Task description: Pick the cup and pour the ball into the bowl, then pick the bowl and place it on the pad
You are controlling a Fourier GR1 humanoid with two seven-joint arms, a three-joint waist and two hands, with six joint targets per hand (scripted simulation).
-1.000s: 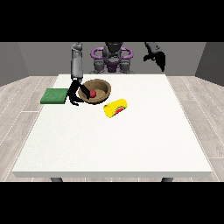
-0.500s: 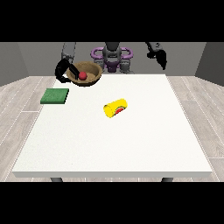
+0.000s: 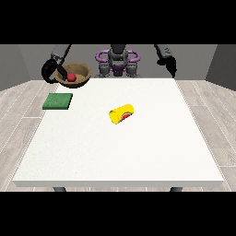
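Observation:
A brown bowl point(image 3: 78, 73) with a red ball point(image 3: 71, 77) inside hangs in the air beyond the table's far left corner. The hand at the view's left point(image 3: 51, 72) is curled round the bowl's left rim. Below and in front of it, a green pad point(image 3: 58, 101) lies flat near the table's left edge. A yellow cup point(image 3: 121, 114) lies on its side near the middle of the table, its mouth towards the camera. The hand at the view's right point(image 3: 169, 64) is raised above the far right corner, holding nothing.
The white table point(image 3: 120, 147) stretches wide towards the camera in front of the cup. The robot's torso point(image 3: 118, 62) stands behind the far edge.
The bowl with the ball has been lifted off the table and carried up and to the left, above the pad's far side. The hand at the view's right has barely moved.

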